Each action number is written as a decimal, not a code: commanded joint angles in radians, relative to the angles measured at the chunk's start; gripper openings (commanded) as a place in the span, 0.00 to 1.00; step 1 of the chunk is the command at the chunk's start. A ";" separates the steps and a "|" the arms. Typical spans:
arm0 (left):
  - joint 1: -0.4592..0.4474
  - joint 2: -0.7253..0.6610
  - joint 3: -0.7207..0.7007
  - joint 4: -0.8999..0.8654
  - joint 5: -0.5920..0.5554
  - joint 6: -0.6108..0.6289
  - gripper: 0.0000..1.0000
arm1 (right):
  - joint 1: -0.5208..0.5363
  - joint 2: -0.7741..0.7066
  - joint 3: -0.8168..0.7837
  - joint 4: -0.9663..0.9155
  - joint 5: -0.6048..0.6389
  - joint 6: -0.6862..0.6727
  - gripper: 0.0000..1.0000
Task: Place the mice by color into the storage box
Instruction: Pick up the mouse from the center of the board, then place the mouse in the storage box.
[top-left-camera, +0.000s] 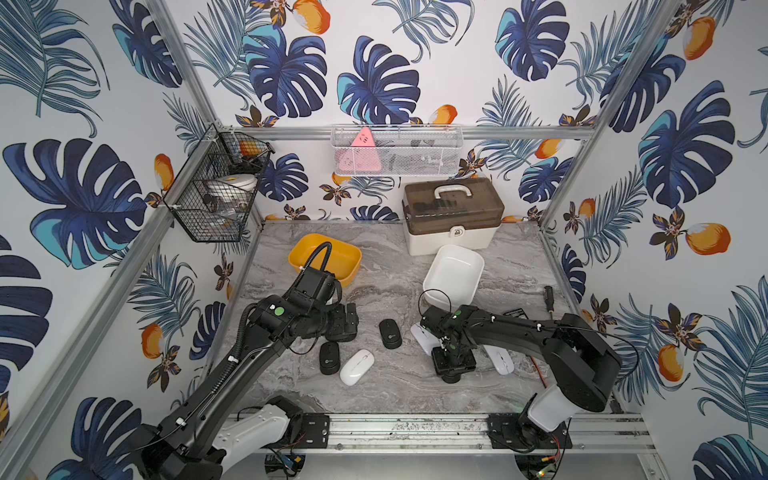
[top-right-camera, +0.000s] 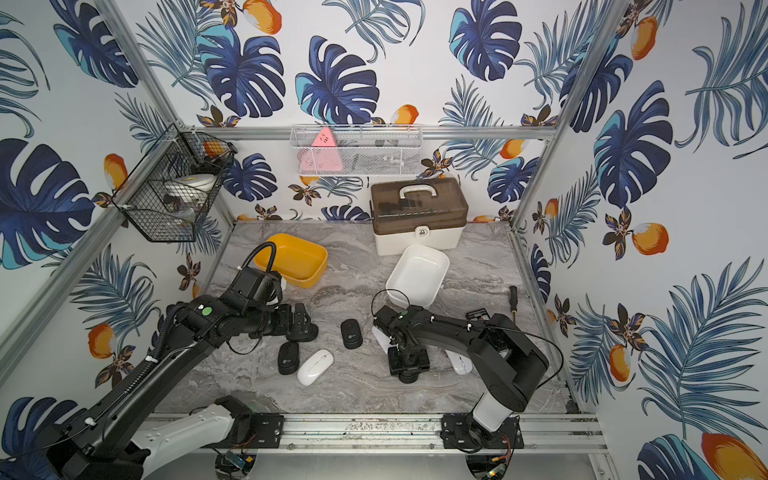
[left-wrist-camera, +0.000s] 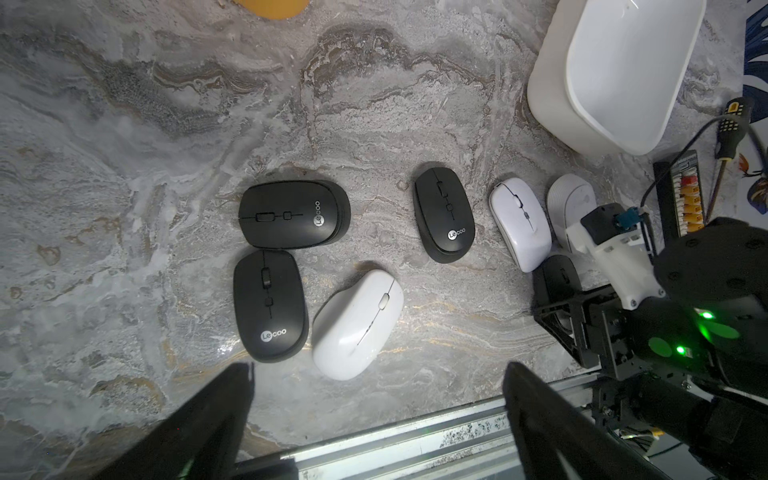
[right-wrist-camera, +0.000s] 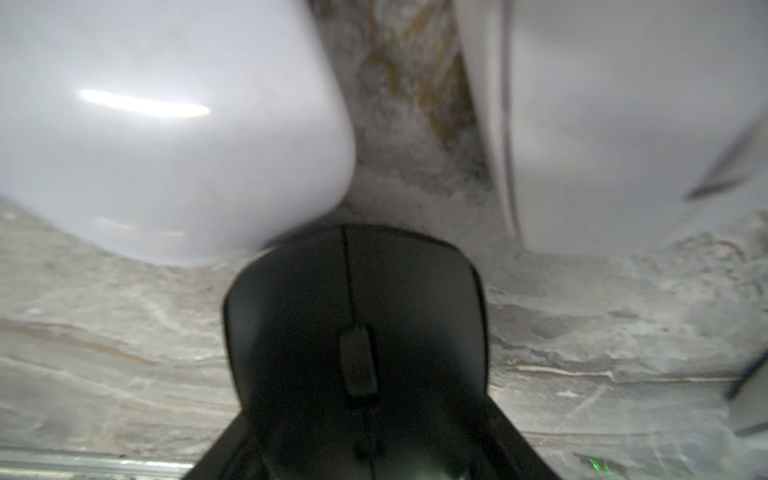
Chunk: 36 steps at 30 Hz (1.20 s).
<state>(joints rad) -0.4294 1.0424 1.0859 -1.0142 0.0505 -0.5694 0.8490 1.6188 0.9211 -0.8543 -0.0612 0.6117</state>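
Black mouse (right-wrist-camera: 353, 307) sits between the jaws of the right gripper (right-wrist-camera: 361, 424), near the white bin (left-wrist-camera: 552, 95); clamping indeterminate. Left gripper (left-wrist-camera: 379, 368) stands released.

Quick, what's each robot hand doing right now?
Left gripper: open, empty.
Right gripper: jaws around a black mouse; firm grip cannot be told.

black mice (left-wrist-camera: 295, 214) (left-wrist-camera: 270, 305) (left-wrist-camera: 444, 214) (left-wrist-camera: 559, 274): 4, one partly hidden | white mice (left-wrist-camera: 357, 324) (left-wrist-camera: 519, 222) (left-wrist-camera: 571, 203) (top-left-camera: 500, 359): 4, three in the left wrist view, fourth in a top view | mice total: 8 | yellow bin (top-left-camera: 345, 259): 1 | white bin (top-left-camera: 455, 270): 1 | lidded case with handle (top-left-camera: 453, 216): 1 | black wire basket (top-left-camera: 208, 208): 1 | white mesh basket (top-left-camera: 397, 151): 1 | screwdriver (top-left-camera: 549, 301): 1
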 joint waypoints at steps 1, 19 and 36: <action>0.001 -0.002 0.006 0.006 -0.016 0.026 0.99 | 0.008 -0.044 0.016 0.015 0.004 0.039 0.59; 0.001 0.008 0.062 0.031 -0.001 0.038 0.99 | -0.230 -0.143 0.372 -0.069 0.024 0.165 0.51; 0.001 -0.044 0.045 -0.036 -0.019 0.035 0.99 | -0.464 0.403 0.658 0.124 -0.093 0.221 0.52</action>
<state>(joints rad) -0.4294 1.0027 1.1336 -1.0283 0.0479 -0.5476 0.3847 1.9945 1.5654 -0.7712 -0.1207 0.8066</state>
